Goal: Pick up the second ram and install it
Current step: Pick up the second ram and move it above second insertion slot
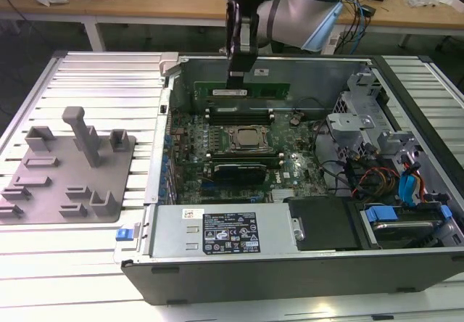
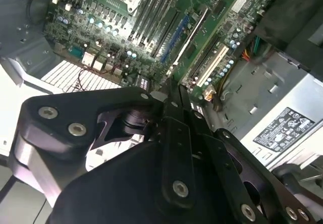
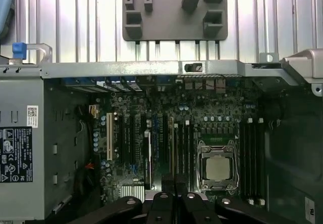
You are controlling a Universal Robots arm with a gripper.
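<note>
Exterior view: one gripper, fingers clamped on one green ram stick, far side of one computer case; one CPU nearer.

Matt black claw above the bare-metal case, second ram smooth green, matt grey plastic fixture beside the case

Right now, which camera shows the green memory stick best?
The exterior view. There the green memory stick shows side-on along its length, held upright by the gripper just above the black slots. In both wrist views the gripper's own black body hides part of it.
</note>
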